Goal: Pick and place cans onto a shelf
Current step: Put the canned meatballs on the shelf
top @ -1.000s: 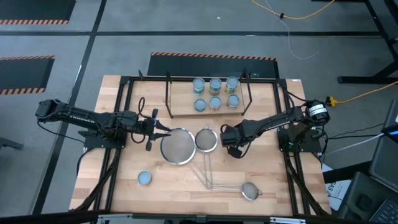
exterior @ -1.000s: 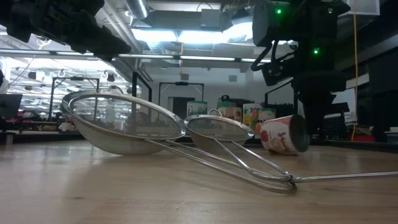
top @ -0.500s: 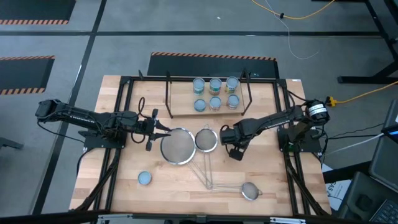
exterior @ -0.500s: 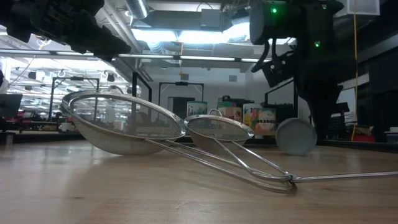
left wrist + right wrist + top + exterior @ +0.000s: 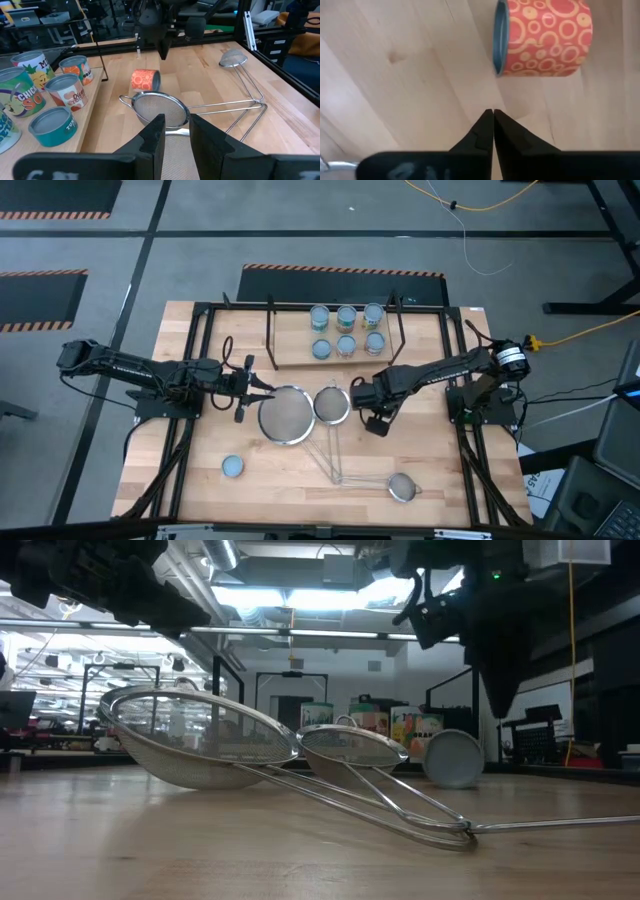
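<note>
Your right gripper (image 5: pixel 493 117) sits above the table just beside the tipped can (image 5: pixel 543 37), fingertips pressed together, holding nothing. The can lies on its side on the table (image 5: pixel 440 470) just beside the small strainer (image 5: pixel 331 406), long axis flat along the board, blue-grey end (image 5: pixel 452 758) facing the low camera. Orange-red label with pale rings. Left gripper (image 5: pixel 250 386) waits farther off beyond the big strainer (image 5: pixel 284 416), fingers slightly apart. Six cans already stand on the shelf (image 5: pixel 290 362); another sits alone near the front left (image 5: pixel 232 467).
</note>
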`<control>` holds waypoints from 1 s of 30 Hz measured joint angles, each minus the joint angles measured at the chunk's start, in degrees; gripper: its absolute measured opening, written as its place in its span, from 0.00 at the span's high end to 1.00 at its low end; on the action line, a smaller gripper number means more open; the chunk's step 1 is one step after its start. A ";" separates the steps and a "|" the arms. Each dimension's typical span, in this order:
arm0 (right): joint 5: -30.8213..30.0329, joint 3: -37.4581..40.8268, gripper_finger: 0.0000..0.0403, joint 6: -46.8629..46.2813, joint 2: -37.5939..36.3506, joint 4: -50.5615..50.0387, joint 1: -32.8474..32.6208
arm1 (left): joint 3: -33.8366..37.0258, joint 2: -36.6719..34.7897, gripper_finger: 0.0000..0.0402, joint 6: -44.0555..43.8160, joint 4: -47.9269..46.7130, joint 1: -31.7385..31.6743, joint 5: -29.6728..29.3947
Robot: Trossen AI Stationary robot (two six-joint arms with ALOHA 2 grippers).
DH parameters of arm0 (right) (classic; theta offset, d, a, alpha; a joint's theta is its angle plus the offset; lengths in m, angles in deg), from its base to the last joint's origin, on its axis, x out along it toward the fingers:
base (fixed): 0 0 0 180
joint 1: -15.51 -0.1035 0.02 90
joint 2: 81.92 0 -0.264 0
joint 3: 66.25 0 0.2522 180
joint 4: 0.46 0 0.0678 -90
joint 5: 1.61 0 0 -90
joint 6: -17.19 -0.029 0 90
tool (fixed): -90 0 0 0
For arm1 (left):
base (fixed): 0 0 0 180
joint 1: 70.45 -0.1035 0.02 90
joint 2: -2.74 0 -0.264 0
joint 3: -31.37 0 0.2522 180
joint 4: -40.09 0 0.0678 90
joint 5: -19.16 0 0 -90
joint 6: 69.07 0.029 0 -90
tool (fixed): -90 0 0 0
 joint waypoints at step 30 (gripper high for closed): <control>-9.34 7.10 0.57 -21.21 0.00 16.94 1.88 | -0.02 0.02 0.80 0.22 -1.66 0.02 0.00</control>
